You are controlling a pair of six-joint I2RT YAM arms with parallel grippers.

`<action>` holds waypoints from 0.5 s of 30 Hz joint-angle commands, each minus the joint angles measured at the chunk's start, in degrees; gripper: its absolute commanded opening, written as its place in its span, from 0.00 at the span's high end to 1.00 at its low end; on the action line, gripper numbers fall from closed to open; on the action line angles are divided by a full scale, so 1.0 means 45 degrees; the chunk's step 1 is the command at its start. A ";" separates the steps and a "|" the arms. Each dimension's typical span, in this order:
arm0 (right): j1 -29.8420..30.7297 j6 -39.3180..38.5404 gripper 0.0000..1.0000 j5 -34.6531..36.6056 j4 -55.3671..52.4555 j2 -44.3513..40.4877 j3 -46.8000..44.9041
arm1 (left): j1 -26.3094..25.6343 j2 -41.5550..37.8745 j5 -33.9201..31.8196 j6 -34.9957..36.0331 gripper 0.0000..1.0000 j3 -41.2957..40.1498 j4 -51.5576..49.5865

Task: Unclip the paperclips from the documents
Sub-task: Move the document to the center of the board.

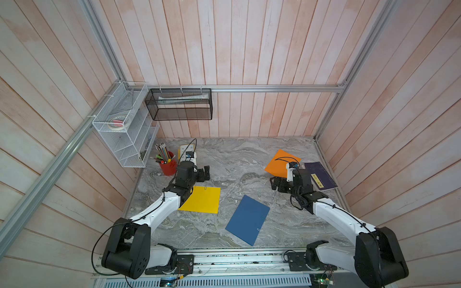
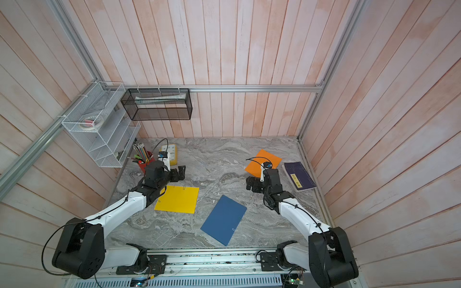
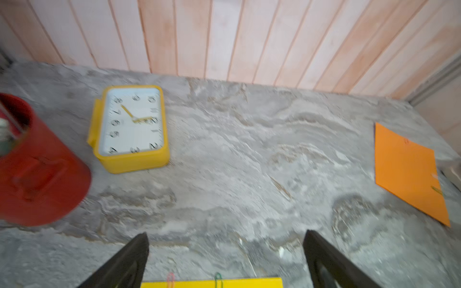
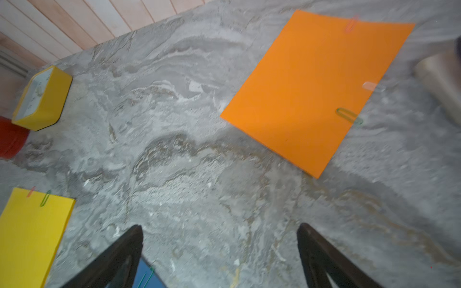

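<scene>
The left claw (image 1: pixel 203 173) is wide open and holds nothing; it hangs over the bare counter (image 1: pixel 237 154), just past the far edge of the yellow sheet (image 1: pixel 202 199). The right claw (image 1: pixel 276 183) is wide open too and holds nothing; it hangs near the front corner of the orange sheet (image 1: pixel 278 162).

All three sheets lie flat on the counter; the yellow sheet is on the left, the blue sheet (image 1: pixel 248 219) is in the middle near the front, and the orange sheet is at the back on the right.

The paperclips sit on the sheets' edges. A red paperclip (image 3: pixel 171 279) and a green paperclip (image 3: pixel 218 278) are side by side on the yellow sheet's far edge. The orange sheet has three: an orange-red paperclip (image 4: pixel 351 23), a pale paperclip (image 4: pixel 373 86) and another green one (image 4: pixel 349 116). A silvery paperclip (image 1: pixel 259 229) is on the blue sheet's right edge.

A purple book (image 1: pixel 320 175) lies just beside the orange sheet; a yellow clock (image 3: pixel 129 124) lies face up near a red cup (image 3: pixel 37 169) at the back left.
</scene>
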 commanded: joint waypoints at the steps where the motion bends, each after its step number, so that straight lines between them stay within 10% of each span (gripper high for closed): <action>1: 0.0832 0.1825 0.02 -0.1383 -0.1688 -0.0357 -0.0316 | -0.0859 -0.0321 0.0980 -0.0525 0.00 0.0346 -0.2165; 15: 0.3315 0.6197 0.12 -0.2321 -0.2378 -0.1021 -0.2061 | -0.3052 0.0579 0.2878 -0.0439 0.00 0.0419 -0.3461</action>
